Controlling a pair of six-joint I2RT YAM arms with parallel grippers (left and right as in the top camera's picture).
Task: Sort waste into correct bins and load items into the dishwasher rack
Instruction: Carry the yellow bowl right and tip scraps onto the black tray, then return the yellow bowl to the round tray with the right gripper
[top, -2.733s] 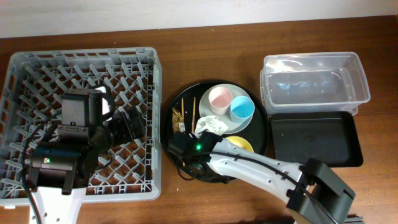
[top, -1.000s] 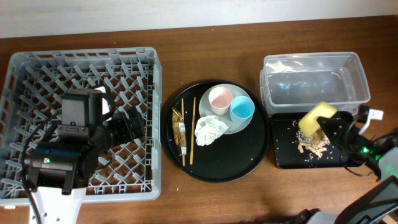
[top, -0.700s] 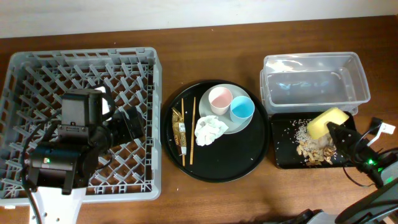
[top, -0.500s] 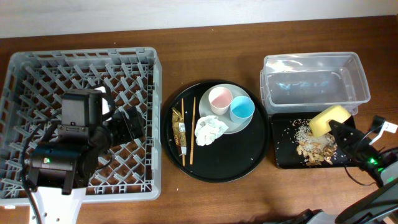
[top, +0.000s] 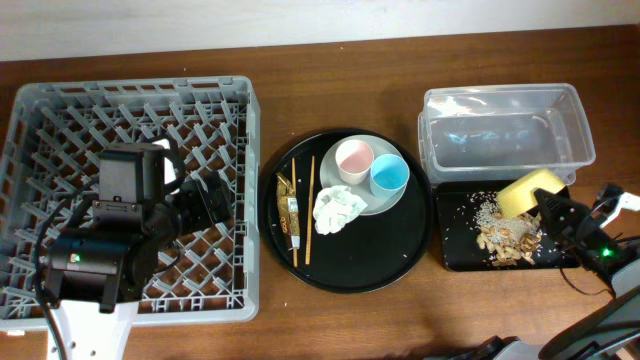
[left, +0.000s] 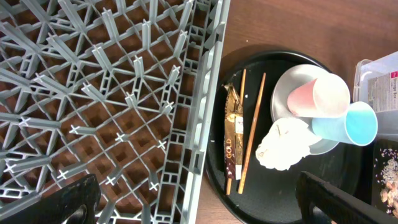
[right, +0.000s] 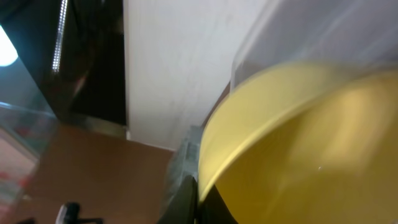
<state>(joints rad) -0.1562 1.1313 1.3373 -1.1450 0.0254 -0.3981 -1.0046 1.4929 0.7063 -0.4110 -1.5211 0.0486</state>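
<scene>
My right gripper (top: 545, 203) is shut on the rim of the yellow bowl (top: 526, 192) and holds it tilted over the shallow black tray (top: 455, 255), where beige food scraps (top: 503, 236) lie. The bowl covers the lower right of the right wrist view (right: 311, 143). The clear tub (top: 505, 135) stands behind the tray. On the round black tray (top: 350, 265) are the pink cup (top: 353, 158) and blue cup (top: 389, 176) on the pale plate (top: 368, 200), white tissue (top: 337, 209), gold wrappers (top: 288, 205) and two chopsticks (top: 303, 205). My left gripper (left: 199, 202) is open over the grey rack (top: 60, 120).
The left arm's body (top: 110, 235) covers the middle of the rack. The rack's right wall (left: 208, 99) runs next to the round tray. Brown table (top: 330, 80) lies behind the trays. A white wall edge runs along the back.
The right gripper carried the yellow bowl from the round tray to the shallow black tray and tipped it; food scraps now lie there. The left arm has not moved.
</scene>
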